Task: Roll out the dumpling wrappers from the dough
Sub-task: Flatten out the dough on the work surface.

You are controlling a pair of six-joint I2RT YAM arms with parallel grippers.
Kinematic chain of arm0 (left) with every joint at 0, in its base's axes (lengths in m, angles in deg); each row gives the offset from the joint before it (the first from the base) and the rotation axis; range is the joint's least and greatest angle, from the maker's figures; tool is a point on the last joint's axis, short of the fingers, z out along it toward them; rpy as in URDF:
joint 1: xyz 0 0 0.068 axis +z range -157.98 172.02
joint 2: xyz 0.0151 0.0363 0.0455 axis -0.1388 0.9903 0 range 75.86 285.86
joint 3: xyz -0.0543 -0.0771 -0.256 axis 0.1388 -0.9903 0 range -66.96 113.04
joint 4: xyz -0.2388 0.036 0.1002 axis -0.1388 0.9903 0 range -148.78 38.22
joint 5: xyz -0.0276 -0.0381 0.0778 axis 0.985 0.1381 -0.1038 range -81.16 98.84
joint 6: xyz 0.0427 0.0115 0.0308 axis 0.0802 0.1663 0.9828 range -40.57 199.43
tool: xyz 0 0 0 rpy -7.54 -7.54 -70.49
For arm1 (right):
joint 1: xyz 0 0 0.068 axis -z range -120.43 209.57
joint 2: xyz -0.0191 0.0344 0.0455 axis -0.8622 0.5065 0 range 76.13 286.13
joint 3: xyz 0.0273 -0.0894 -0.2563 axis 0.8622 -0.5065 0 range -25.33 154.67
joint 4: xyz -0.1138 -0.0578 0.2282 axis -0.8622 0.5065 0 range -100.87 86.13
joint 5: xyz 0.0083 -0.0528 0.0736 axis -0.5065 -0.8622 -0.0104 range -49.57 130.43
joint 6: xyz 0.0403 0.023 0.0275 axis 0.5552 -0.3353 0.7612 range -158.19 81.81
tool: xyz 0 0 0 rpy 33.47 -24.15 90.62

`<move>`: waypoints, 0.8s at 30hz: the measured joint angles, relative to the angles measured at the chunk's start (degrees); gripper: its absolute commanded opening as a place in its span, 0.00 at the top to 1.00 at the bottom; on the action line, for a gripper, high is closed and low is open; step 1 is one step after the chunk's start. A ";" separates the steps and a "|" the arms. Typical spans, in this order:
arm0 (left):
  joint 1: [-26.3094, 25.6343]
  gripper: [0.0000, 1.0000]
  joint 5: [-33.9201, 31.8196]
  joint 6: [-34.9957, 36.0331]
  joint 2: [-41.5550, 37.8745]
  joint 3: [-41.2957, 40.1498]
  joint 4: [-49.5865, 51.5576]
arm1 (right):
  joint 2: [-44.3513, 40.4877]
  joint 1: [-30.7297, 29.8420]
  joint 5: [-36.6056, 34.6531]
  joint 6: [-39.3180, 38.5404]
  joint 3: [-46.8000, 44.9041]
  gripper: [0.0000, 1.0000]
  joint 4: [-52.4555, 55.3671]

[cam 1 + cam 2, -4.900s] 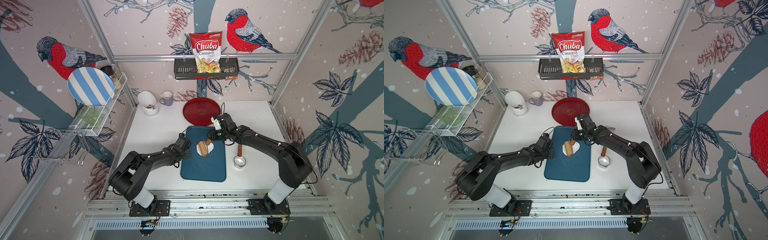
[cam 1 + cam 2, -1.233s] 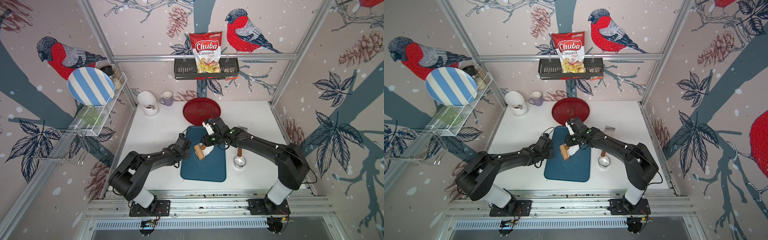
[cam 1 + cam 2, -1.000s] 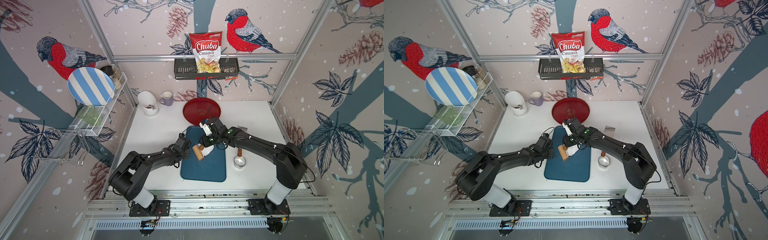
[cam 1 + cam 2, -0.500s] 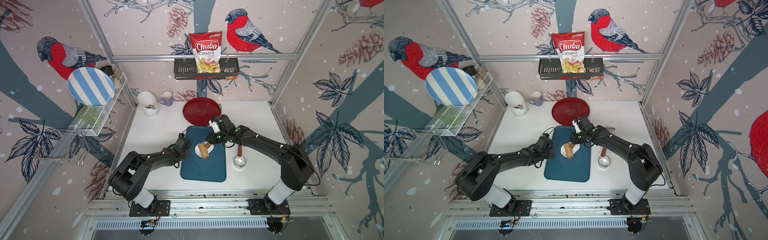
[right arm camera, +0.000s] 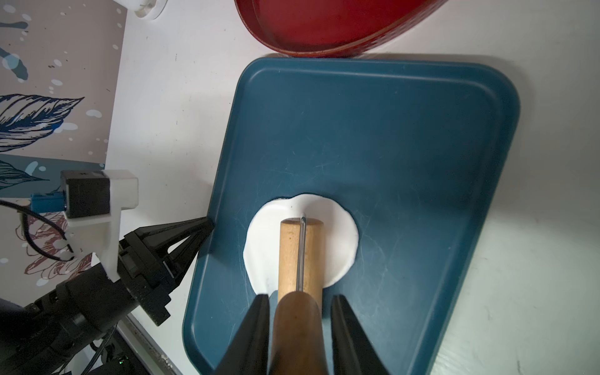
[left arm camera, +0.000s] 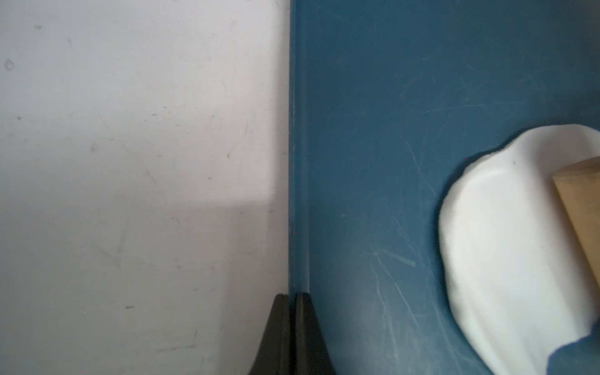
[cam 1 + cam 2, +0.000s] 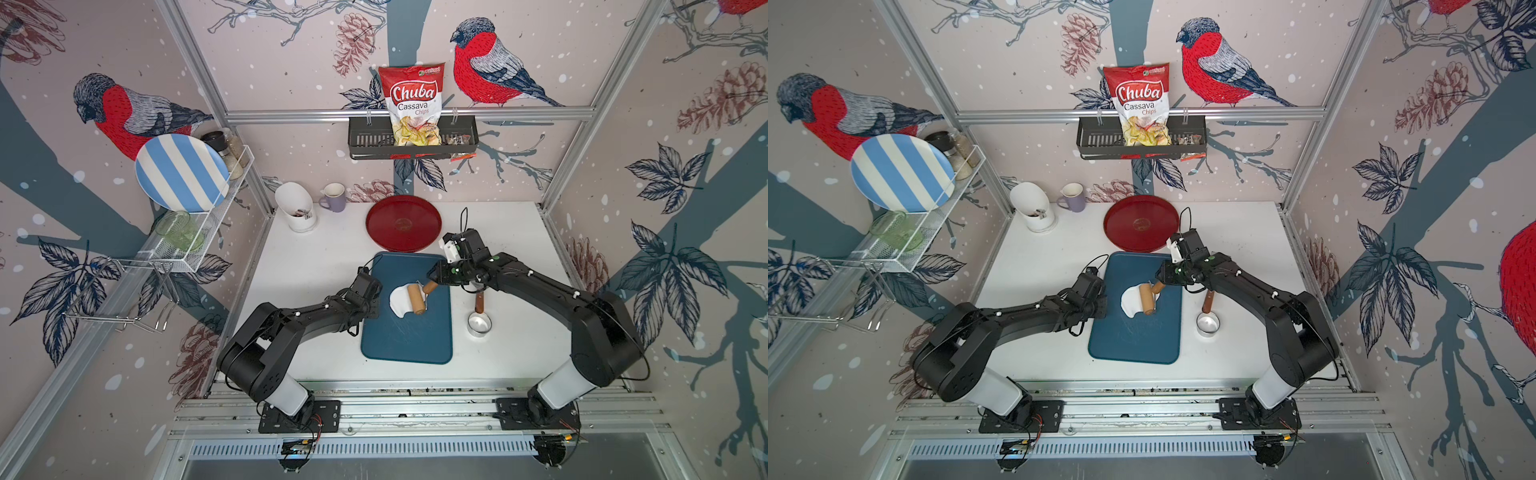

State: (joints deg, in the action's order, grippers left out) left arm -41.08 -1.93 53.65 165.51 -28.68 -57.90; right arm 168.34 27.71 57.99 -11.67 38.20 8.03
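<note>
White soft dough [image 7: 399, 301], flattened into an uneven patch, lay near the middle of the rectangular blue plastic board [image 7: 407, 340], a little toward its far edge. Our right gripper [image 5: 300, 300] pinched the brown handle of the small wooden roller [image 7: 416, 299], whose barrel rested across the dough. Our left gripper [image 6: 291, 297], fingers pressed together, sat at the board's left edge, apparently steadying it. We judged ourselves mid-rolling, since the outline was not yet neat or thin. The next pass called for even pressure toward the thicker left side.
</note>
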 measured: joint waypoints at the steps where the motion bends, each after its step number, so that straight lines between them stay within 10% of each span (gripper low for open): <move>1: 0.00 1.00 0.00 -0.11 0.00 0.00 0.00 | -0.04 0.35 0.26 0.11 -0.17 1.00 -0.20; 24: 0.00 1.00 -0.04 -0.33 0.00 0.00 0.02 | -3.72 5.81 0.63 0.55 -3.67 1.00 0.76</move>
State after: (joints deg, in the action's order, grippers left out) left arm -41.08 -1.97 53.32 165.51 -28.68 -57.87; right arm 164.62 33.53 58.63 -11.12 34.53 8.79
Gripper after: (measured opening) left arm 0.056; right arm 0.304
